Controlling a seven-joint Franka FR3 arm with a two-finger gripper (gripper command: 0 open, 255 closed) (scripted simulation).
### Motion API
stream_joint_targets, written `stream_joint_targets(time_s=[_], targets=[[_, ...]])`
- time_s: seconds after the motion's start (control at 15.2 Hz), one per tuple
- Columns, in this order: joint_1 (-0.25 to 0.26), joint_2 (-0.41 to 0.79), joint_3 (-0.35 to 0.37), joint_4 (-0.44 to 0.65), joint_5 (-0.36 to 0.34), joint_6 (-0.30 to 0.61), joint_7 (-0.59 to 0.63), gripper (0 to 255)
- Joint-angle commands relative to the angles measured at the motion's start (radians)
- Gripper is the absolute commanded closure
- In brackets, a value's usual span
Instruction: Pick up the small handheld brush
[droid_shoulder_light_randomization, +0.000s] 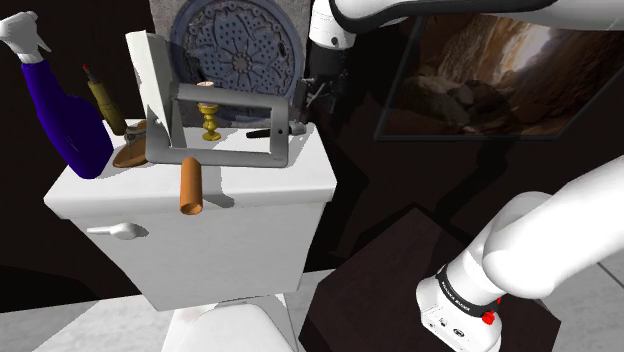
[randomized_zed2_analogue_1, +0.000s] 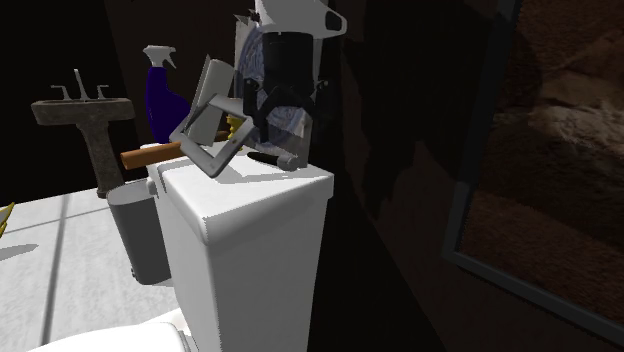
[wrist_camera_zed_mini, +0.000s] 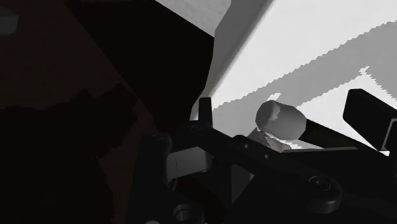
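Hovering my gripper (randomized_zed2_analogue_1: 271, 138) low over the corner of the toilet tank lid (droid_shoulder_light_randomization: 255, 178), I am holding its fingers spread wide, unclosed, one on either side of the small dark brush (wrist_camera_zed_mini: 280, 119). The brush is lying flat directly beneath the gripper, unclasped. I am judging this straddle lets a squeeze pinch it, clear of the grey frame (droid_shoulder_light_randomization: 230, 125) just beside.

The white arm (droid_shoulder_light_randomization: 555, 245) bends at a bulky elbow far behind and above the gripper, then arches over. Its last white wrist link (droid_shoulder_light_randomization: 338, 22) sits directly above the black gripper (droid_shoulder_light_randomization: 300, 118), which points steeply downward. The two black fingers (wrist_camera_zed_mini: 369, 116) stand well apart, with a wide gap between their tips.
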Motion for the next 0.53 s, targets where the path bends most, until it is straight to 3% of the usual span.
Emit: stream_joint_targets(time_s=[0.0, 0.46], targets=[[0.009, 0.081, 0.022, 0.065, -0.012, 0.01, 0.023, 0], [0.017, 0.105, 0.024, 0.006, -0.016, 0.091, 0.029, 0]])
